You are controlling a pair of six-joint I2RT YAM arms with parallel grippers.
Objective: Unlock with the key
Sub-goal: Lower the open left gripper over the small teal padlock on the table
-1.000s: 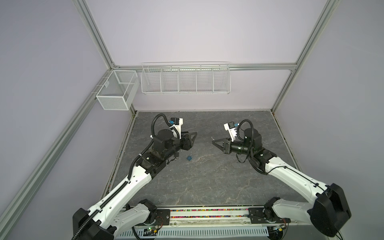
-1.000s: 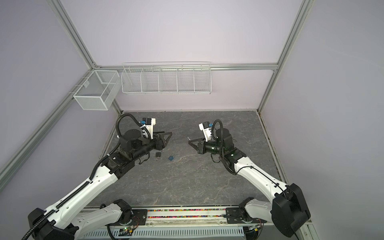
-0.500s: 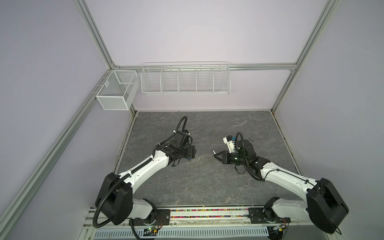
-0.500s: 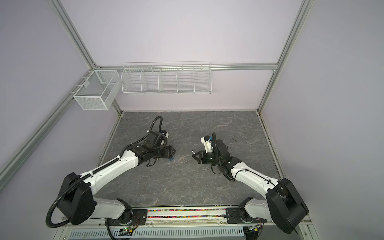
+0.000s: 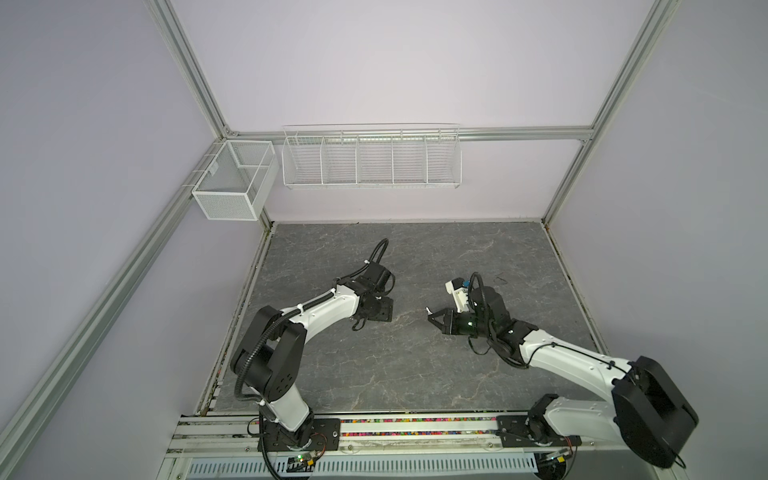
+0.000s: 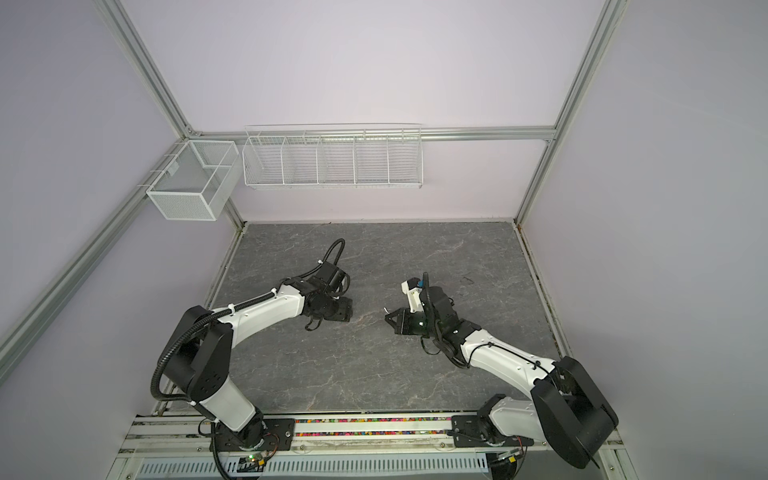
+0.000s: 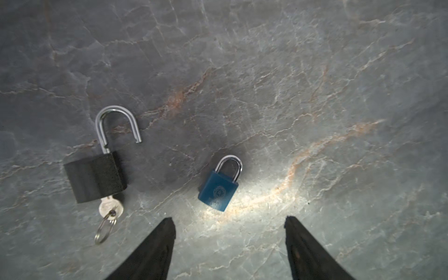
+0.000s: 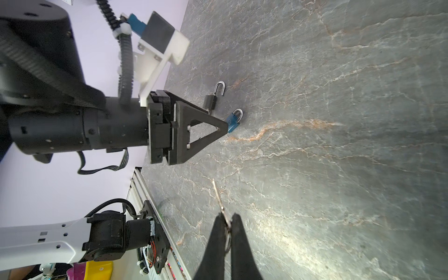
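Left fingers (image 7: 155, 249) spread, blue padlock (image 7: 218, 190) ahead — apart

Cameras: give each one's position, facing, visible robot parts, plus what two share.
Top views: high in front; look down at table; show left arm, right arm.
Left wrist: on left arm; faces down at blue padlock, black padlock; shows open left gripper.
Right wrist: on right arm; looks along table at left arm; shows right gripper shut on key.
Wrist views share both padlocks.

walls (image 5: 374, 62) lilac | tabletop (image 5: 415, 365) grey marbled | wire baskets (image 5: 371, 158) on rail (image 5: 519, 134)
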